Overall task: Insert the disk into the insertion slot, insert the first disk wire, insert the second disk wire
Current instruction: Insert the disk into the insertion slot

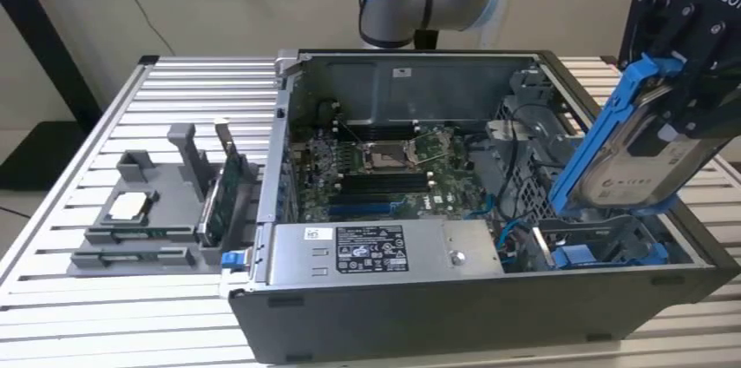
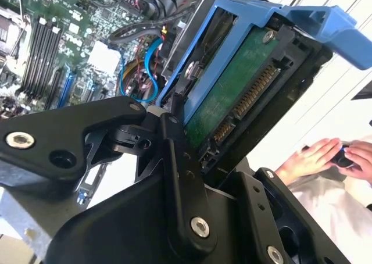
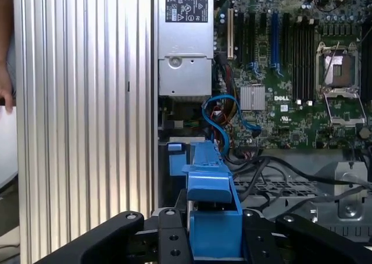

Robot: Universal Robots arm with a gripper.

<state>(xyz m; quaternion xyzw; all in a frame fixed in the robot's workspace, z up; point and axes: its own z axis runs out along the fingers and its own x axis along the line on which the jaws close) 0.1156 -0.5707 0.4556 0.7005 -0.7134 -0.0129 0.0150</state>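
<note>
While black fingers (image 3: 171,241) pinched the silver-grey, blue-framed disk (image 1: 643,155), it hung tilted over the grey metal insertion slot (image 1: 596,242). It was not yet inserted

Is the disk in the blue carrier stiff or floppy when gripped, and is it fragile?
Probably stiff: the disk stands straight, tilted, with the gripper holding one end. Its metal body suggests weight for its size. The bare circuit board looks fragile.

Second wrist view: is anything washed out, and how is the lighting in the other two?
Second wrist view: the background past the disk is blown out near white. Exterior view: the case interior sits in shade against the bright table. First wrist view: the table's slats shine, the motherboard is evenly lit.
</note>
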